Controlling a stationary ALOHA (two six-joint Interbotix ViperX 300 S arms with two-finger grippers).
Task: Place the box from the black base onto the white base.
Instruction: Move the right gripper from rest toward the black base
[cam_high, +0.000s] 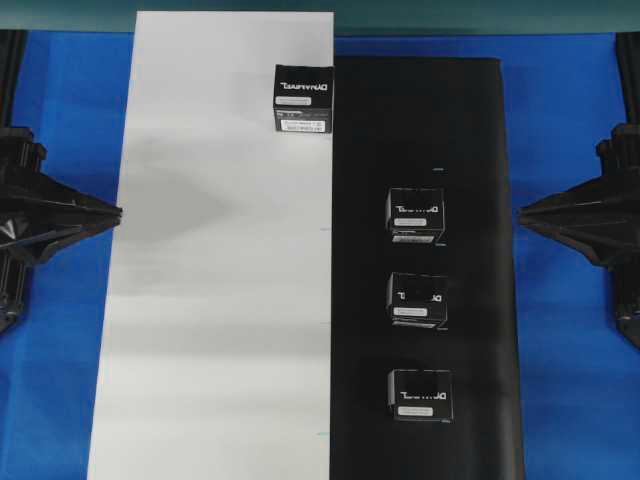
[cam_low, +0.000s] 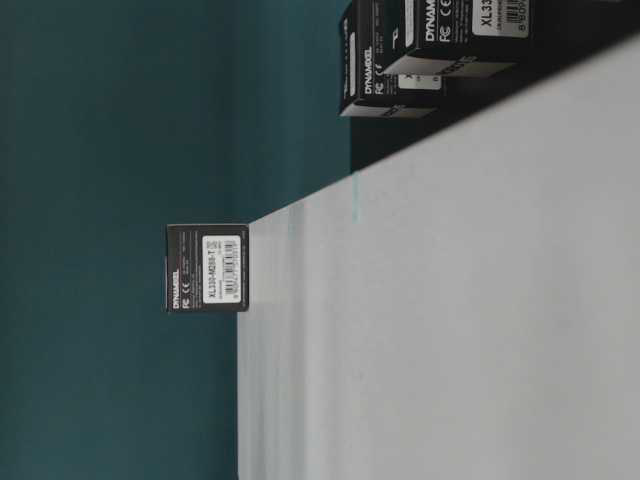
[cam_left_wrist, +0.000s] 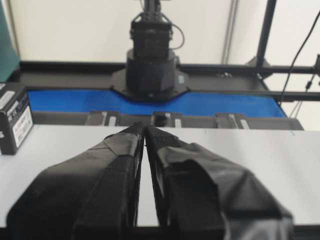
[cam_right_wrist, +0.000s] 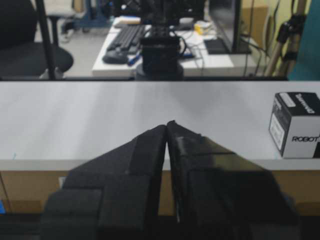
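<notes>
**One box on the white sheet, both grippers closed and empty**

Overhead: the box (cam_high: 303, 98) sits on the white base (cam_high: 200, 300), at its far right edge, touching the seam with the black base (cam_high: 480, 150). Three look-alike boxes (cam_high: 417, 302) stand in a row on the black base.

Table-level: the box (cam_low: 208, 267) stands at the white base's far edge.

Left wrist: the left gripper (cam_left_wrist: 144, 131) has its fingers pressed together, holding nothing.

Right wrist: the right gripper (cam_right_wrist: 167, 128) is likewise pinched closed and empty; the box (cam_right_wrist: 296, 124) lies to its right on the white base.

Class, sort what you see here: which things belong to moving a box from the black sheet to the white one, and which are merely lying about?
Job: three boxes on black base; white base; one box on it.
Lying about: blue tabletop; keyboard.
</notes>
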